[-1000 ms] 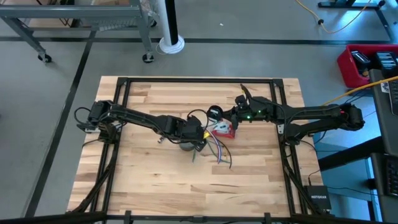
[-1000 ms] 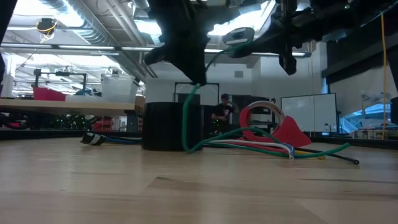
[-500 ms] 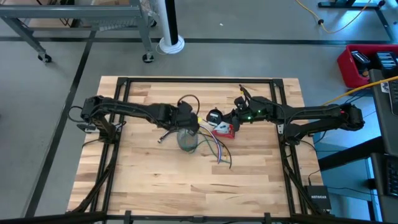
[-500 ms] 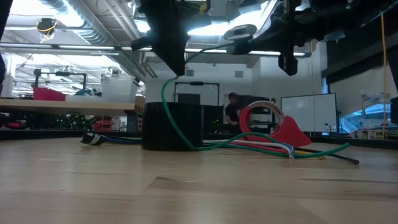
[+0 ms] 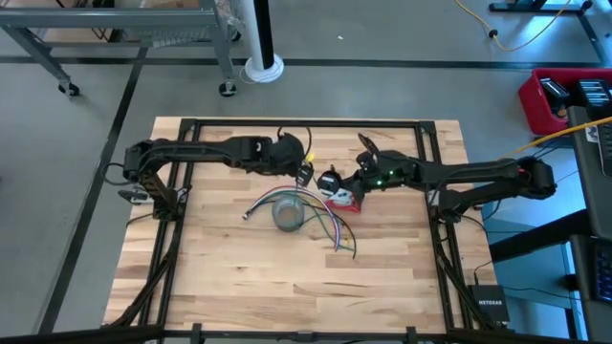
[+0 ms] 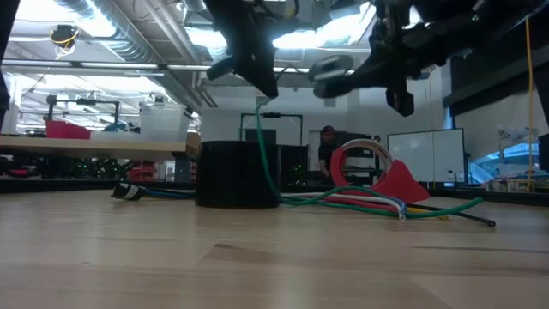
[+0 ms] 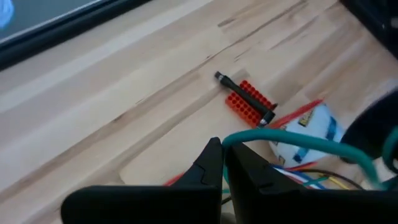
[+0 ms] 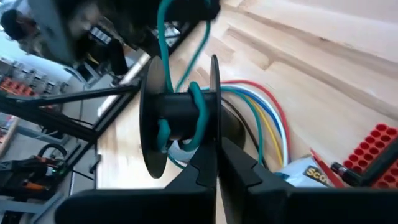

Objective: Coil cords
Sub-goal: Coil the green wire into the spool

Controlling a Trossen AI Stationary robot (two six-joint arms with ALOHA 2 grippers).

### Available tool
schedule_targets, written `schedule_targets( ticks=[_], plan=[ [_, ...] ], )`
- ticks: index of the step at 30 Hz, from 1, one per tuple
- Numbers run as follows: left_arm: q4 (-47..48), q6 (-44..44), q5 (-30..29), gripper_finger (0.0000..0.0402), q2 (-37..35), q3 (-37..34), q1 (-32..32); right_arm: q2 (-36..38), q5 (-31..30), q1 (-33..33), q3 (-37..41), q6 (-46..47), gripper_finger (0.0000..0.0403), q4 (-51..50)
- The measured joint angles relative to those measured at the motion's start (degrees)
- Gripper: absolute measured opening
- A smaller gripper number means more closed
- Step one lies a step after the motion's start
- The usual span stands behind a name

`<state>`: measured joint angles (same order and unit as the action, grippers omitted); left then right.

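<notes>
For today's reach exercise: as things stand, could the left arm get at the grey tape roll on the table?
Probably, but not freely: the left gripper is shut on the green cord, raised just behind the tape roll. Nothing blocks the way, yet it would have to release the cord first.

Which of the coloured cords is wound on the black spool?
The green cord. It wraps the black spool, while the red, blue and yellow cords lie loose on the table.
</notes>
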<state>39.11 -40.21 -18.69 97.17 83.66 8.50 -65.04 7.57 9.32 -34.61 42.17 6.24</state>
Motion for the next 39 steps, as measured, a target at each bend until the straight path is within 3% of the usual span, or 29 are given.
schedule_targets(
  ticks=[5,15,22,30,39],
  plan=[
    [0.24,0.15,4.93,0.0000,0.00,0.00,2.95,-3.56,-0.09,0.02,0.00,0.00,0.0003,0.25],
    [0.05,-4.72,24.95,0.0000,0.00,0.00,8.70,-5.44,-6.17,0.04,0.00,-0.10,0.0003,0.64],
    [-9.61,-7.96,36.80,0.0000,0.00,0.00,9.33,-5.44,-10.78,0.07,0.00,-0.12,0.0003,0.89],
    [-13.77,-13.58,35.72,0.0000,0.26,0.00,10.69,-5.42,-12.26,0.00,0.00,-0.07,0.0003,1.78],
    [-6.33,-16.92,33.95,0.0000,0.81,0.00,14.84,-5.42,-9.52,0.02,0.00,0.04,0.0003,3.25]
  ],
)
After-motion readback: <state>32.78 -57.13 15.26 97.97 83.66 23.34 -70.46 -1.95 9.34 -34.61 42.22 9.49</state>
